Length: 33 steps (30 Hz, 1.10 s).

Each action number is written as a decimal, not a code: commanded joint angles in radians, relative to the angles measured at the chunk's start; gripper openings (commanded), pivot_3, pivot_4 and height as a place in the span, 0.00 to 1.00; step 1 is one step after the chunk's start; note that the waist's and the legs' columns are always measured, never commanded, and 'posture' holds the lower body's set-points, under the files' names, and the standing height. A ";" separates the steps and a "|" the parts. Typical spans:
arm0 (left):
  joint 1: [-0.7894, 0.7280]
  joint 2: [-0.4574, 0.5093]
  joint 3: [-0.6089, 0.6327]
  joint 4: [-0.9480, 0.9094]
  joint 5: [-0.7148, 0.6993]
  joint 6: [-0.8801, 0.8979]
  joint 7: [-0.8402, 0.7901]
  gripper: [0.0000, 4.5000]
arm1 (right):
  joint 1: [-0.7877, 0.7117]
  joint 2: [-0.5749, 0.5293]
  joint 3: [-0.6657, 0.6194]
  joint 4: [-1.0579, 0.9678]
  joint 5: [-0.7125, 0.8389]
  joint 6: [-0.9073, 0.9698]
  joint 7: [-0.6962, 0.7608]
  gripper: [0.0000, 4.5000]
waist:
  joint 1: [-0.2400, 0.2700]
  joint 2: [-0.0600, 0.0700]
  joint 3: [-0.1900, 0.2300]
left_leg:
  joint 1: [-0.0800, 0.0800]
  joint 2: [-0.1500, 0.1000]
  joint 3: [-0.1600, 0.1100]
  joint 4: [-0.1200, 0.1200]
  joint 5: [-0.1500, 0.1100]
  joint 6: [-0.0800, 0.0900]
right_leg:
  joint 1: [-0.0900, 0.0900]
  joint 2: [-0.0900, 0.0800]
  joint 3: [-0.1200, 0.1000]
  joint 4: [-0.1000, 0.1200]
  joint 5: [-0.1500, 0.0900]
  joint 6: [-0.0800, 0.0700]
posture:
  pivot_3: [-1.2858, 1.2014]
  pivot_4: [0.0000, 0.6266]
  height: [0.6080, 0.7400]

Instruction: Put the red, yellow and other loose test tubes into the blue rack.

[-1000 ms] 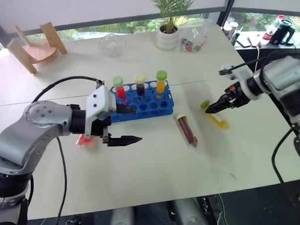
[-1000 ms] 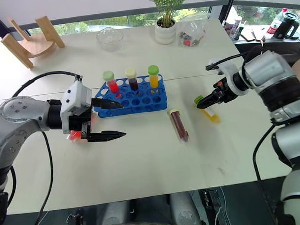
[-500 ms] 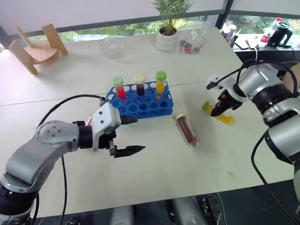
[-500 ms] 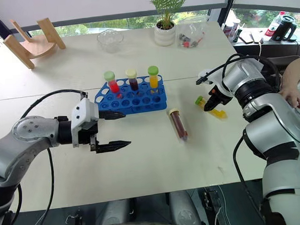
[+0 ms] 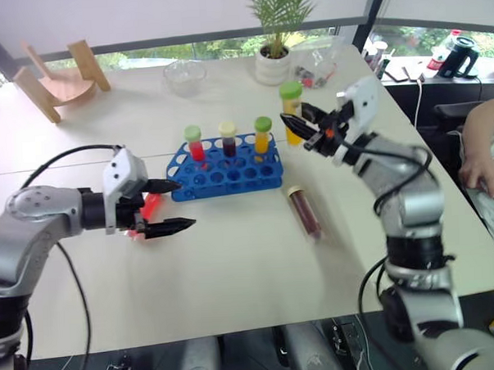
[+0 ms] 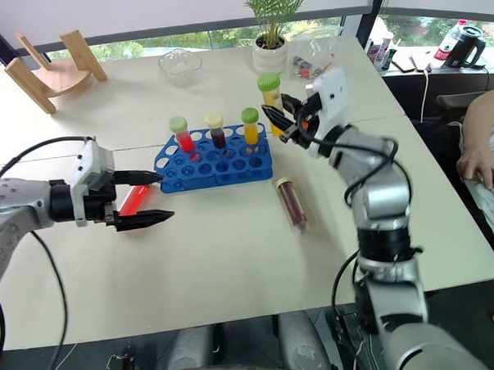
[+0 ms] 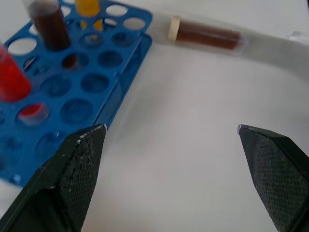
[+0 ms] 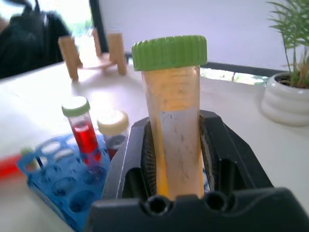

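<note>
Tube of yellow liquid (image 6: 270,99), flat on the table before, now stands upright, pinched by the right gripper (image 6: 282,123) in the air to the right of the blue rack (image 6: 216,160). Left gripper (image 6: 150,197) is spread wide.

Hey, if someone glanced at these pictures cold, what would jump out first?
The right gripper holding a green-capped clear tube of yellow liquid upright above the table, beside the bright blue plastic rack. Next, the open left gripper, empty, and a red tube lying on the table.
</note>
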 commanded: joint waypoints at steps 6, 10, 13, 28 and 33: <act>-0.156 0.006 -0.096 0.078 0.087 -0.055 -0.083 1.00 | 0.071 0.142 0.129 0.036 -0.064 -0.232 -0.159 0.19 | -0.002 0.000 0.000 | 0.001 0.000 0.000 0.000 0.002 -0.003 | 0.000 0.000 0.000 0.001 0.001 0.002 | 0.52 0.24 1.00; -0.180 -0.001 -0.110 0.091 0.107 -0.059 -0.096 1.00 | 0.072 0.154 0.173 0.155 -0.097 -0.303 -0.175 0.19 | -0.003 0.000 0.000 | 0.001 0.000 -0.001 0.000 0.002 -0.003 | 0.000 0.001 0.000 0.002 0.001 0.002 | 0.52 0.24 1.00; -0.164 -0.005 -0.110 0.080 0.119 -0.066 -0.089 1.00 | 0.094 0.136 0.209 0.212 -0.138 -0.353 -0.178 0.19 | -0.003 0.000 0.000 | 0.001 0.000 -0.001 -0.001 0.002 -0.003 | 0.000 0.001 0.000 0.002 0.001 0.001 | 0.52 0.24 1.00; -0.097 -0.029 -0.097 0.020 0.126 -0.052 -0.055 1.00 | 0.098 0.092 0.179 0.314 -0.151 -0.443 -0.205 0.19 | -0.002 -0.002 -0.001 | 0.003 0.000 0.000 0.001 0.002 -0.003 | 0.002 0.001 0.001 0.005 0.001 0.001 | 0.52 0.24 1.00; -0.105 -0.038 -0.101 0.027 0.130 -0.054 -0.054 1.00 | 0.091 0.097 0.179 0.349 -0.149 -0.457 -0.211 0.19 | -0.002 -0.002 -0.001 | 0.003 0.000 0.000 0.001 0.002 -0.003 | 0.001 0.001 0.001 0.005 0.001 0.001 | 0.52 0.24 1.00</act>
